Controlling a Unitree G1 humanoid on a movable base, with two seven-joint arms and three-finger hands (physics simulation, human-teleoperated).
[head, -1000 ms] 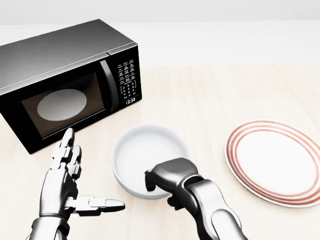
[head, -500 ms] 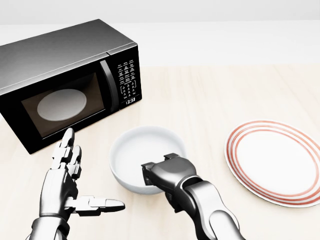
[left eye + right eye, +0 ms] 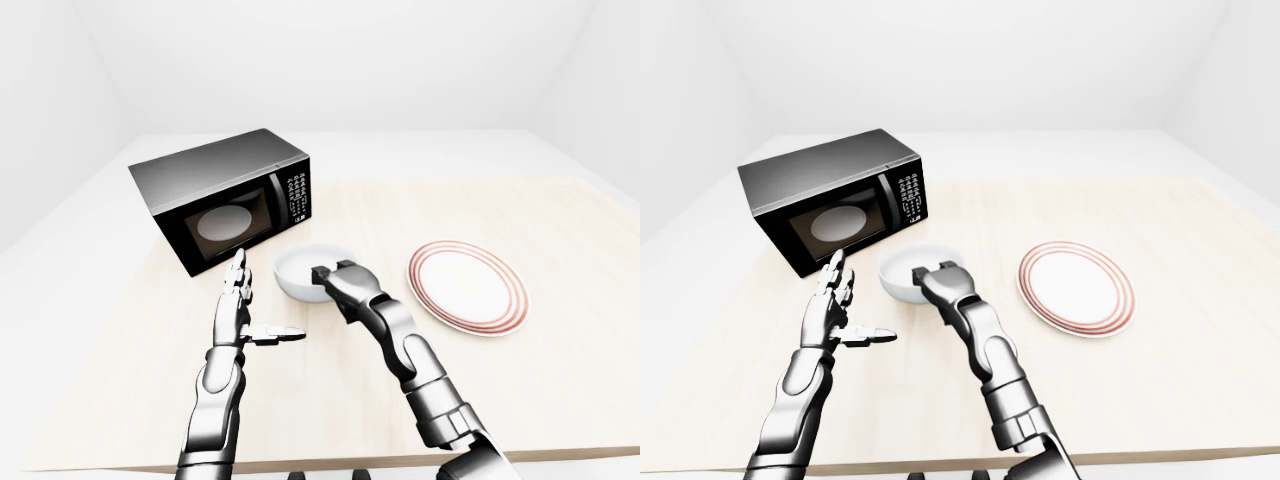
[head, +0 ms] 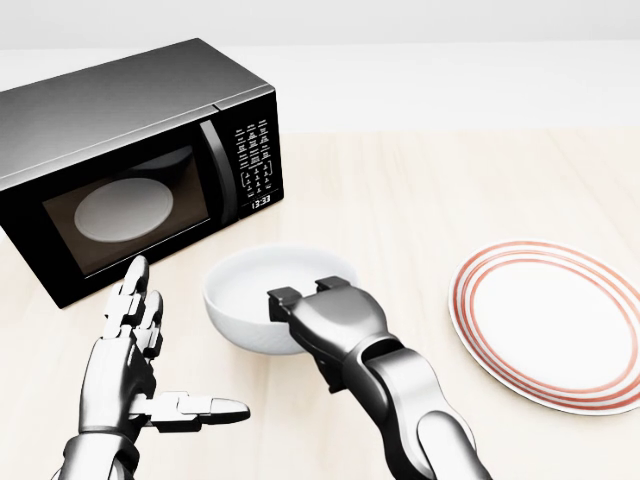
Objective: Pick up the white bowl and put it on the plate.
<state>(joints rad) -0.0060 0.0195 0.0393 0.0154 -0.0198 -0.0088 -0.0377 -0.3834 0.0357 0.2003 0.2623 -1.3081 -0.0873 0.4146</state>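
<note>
Bowl (image 4: 255, 300) shifted left, tilted, empty, right hand (image 4: 330, 320) clamped on its rim. Left hand (image 4: 140, 370) splayed, holding nothing. Plate (image 4: 548, 322) bare; microwave (image 4: 130, 160) closed.

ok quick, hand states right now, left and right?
Left hand: open, fingers spread, holding nothing.
Right hand: fingers closed on the white bowl at its rim.

The white bowl (image 4: 252, 300) is seen tipped slightly, its near rim gripped, at the head view's centre on pale wood. The plate (image 4: 548, 322), white and ringed with red bands, is left flat, well apart, rightward.
</note>
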